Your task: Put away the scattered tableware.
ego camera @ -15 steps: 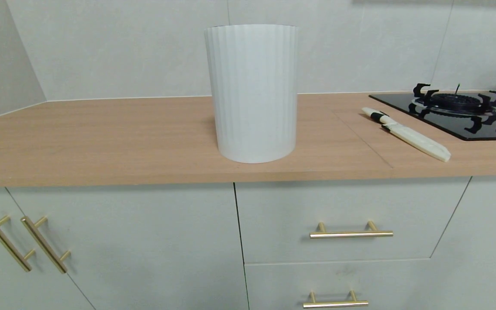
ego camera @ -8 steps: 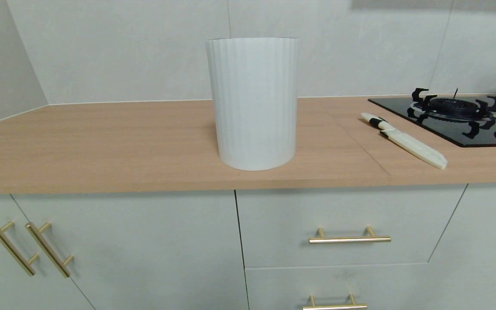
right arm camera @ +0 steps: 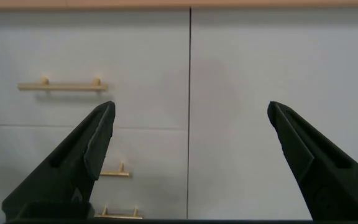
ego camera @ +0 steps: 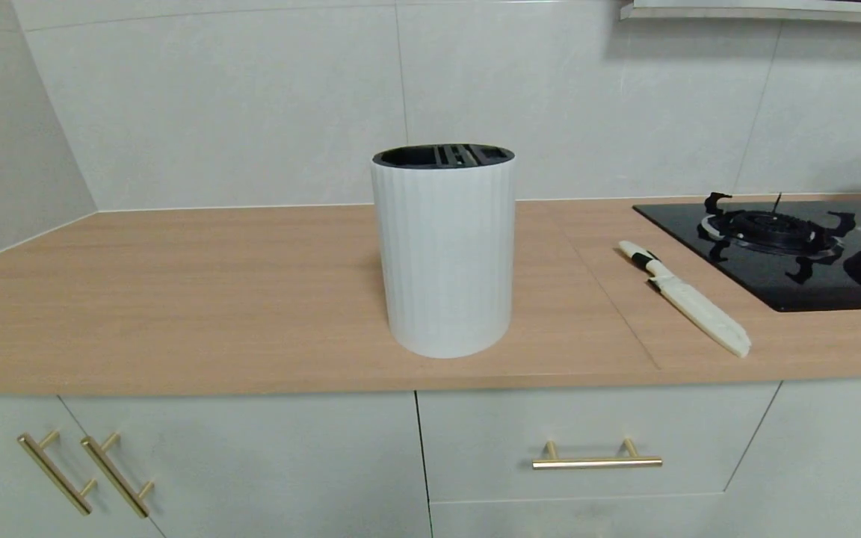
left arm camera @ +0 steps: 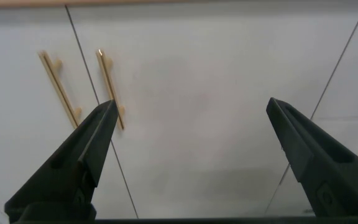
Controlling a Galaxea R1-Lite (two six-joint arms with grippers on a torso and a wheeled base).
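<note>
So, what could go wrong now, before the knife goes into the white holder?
1. The knife lies flat with its tip near the front edge of the counter; a bad nudge could slide it off.
2. The white holder stands free with narrow slots on top; a misaligned blade might push or tip it.
3. The left claw and the right claw, both open, face cabinet fronts below the counter; rising arms could hit its edge.

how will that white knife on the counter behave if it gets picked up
The knife looks straight and rigid, so probably won't flex. It lies flat on the countertop, so it's unlikely to roll but may skid when pinched. Its long, slim shape could pivot if grasped off-centre.
</note>
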